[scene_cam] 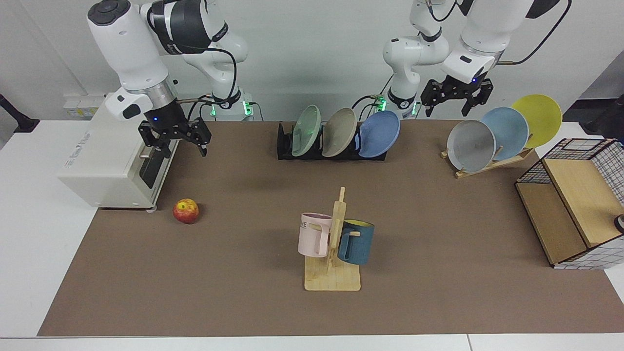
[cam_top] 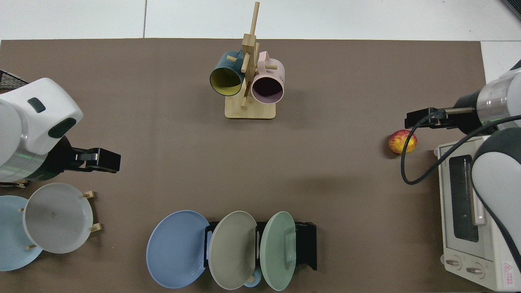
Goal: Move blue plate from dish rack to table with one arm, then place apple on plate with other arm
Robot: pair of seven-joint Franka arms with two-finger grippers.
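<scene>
The left tool (scene_cam: pixel 457 97) hangs open and empty, the blue plate (scene_cam: pixel 379 133) below and beside it in the dish rack (scene_cam: pixel 285 146). The right tool (scene_cam: pixel 174 136) hangs open and empty above the apple (scene_cam: pixel 185 211) on the table (scene_cam: pixel 243 292).

Letters "NE" on the pink mug (scene_cam: pixel 314 234); toaster oven (scene_cam: pixel 113 161) label illegible

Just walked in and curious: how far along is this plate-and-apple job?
Nothing looks done yet. The blue plate stands in the black dish rack, the apple lies on the brown mat. Left gripper and right gripper hang open, holding nothing. Both moves remain.
</scene>
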